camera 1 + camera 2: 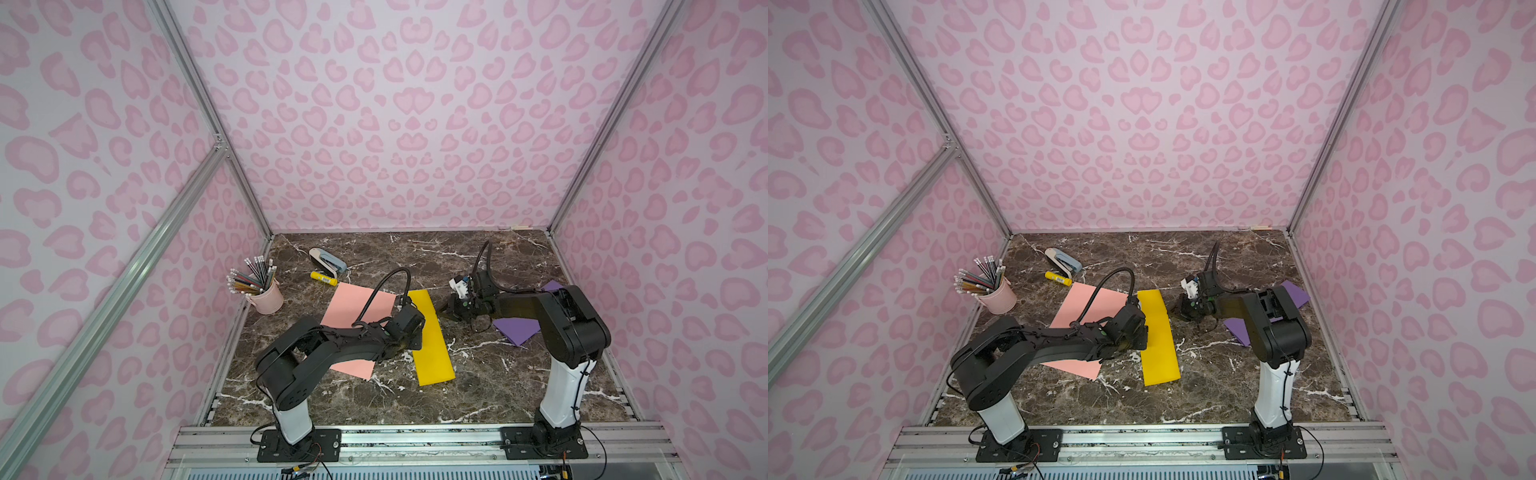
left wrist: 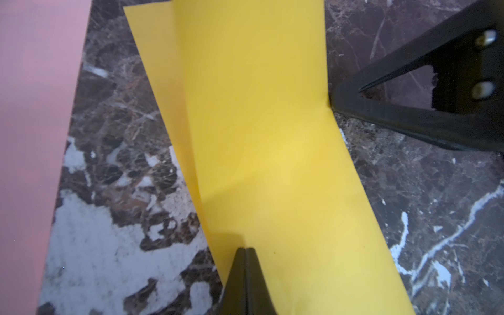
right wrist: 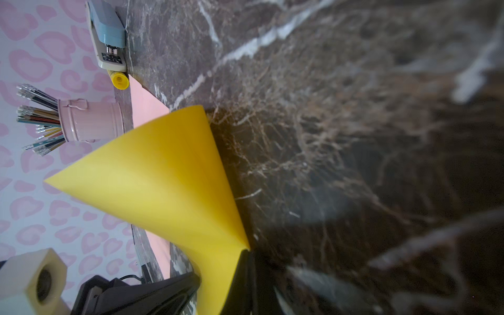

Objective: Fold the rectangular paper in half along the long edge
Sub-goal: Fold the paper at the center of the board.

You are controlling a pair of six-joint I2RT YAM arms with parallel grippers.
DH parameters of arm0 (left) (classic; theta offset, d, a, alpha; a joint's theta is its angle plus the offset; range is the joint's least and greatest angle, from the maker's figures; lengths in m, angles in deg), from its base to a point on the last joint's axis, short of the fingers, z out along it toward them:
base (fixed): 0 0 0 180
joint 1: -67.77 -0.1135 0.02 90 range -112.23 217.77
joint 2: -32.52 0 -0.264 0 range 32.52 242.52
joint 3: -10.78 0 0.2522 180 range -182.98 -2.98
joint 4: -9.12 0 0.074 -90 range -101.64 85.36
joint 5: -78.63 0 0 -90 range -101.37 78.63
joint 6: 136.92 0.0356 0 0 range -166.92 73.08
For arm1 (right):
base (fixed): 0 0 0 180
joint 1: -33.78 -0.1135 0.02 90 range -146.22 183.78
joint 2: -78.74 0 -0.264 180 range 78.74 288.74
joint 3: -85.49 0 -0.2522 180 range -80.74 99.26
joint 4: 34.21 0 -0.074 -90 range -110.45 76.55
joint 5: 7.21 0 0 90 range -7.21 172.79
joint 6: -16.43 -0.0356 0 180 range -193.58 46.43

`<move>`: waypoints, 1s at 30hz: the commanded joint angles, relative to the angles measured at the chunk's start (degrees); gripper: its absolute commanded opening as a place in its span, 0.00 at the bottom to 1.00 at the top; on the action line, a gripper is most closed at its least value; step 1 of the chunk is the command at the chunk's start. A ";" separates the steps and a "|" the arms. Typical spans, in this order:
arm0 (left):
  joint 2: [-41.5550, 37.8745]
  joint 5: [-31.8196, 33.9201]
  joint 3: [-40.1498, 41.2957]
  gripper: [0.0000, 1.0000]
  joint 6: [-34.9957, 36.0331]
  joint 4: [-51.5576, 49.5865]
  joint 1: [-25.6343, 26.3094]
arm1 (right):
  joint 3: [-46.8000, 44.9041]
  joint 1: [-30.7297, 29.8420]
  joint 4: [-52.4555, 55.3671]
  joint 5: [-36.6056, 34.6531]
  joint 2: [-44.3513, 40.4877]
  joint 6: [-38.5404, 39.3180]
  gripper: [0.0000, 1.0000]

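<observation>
Left pincer [image 2: 245, 255]: fully closed, with nothing between its jaws. Its joined tips bear down on the top face of the yellow paper [image 2: 259, 122].

Under and ahead of this pincer the paper lies doubled over on the table [image 2: 409, 191] as a long narrow strip. The under layer shows as a thin margin along the open side, the side away from the right pincer [image 2: 334, 105]. The two long edges therefore do not quite coincide.

Right pincer: closed. Its tip touches the folded long edge, across the strip from the left pincer and further along it. In the right wrist view the paper lifts a little beside that tip. We see a nipped sliver of the edge held there.

We judge the fold itself made and the creasing step in hand. The next move calls for one pincer to pin the strip. The other should then draw its closed tip along the fold with light, even pressure, so the layers do not slip further apart.

Beyond the left pincer, a pink sheet [image 1: 357, 303] lies apart from the strip and partly under that arm. A purple sheet [image 1: 517, 330] lies behind the right pincer. Farthest off are a yellow marker [image 1: 324, 278], a stapler [image 1: 328, 262] and a pencil cup [image 1: 268, 297].
</observation>
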 commanded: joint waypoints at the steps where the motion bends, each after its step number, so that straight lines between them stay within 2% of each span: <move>1: 0.13 -1.25 0.53 0.04 0.32 -6.07 0.05 | 0.43 -1.01 4.65 -5.12 -2.40 1.18 0.00; 6: 0.05 -1.18 0.59 0.04 0.26 -6.10 0.04 | 3.54 -4.89 4.75 -2.48 -5.29 0.13 0.00; 13: -0.10 -1.31 0.73 0.04 0.34 -6.10 0.05 | 10.48 -6.78 6.61 -4.16 3.07 0.32 0.00; 17: -0.08 -1.38 0.51 0.04 0.41 -6.27 0.06 | 9.72 -4.95 5.56 -4.78 5.50 0.00 0.00; 25: 0.43 -1.33 0.71 0.04 0.52 -5.89 0.05 | 2.55 1.92 3.24 -4.66 4.10 1.61 0.00; 30: 0.86 -1.50 0.64 0.04 0.52 -5.54 0.07 | 3.09 0.95 3.51 -2.07 0.45 2.19 0.00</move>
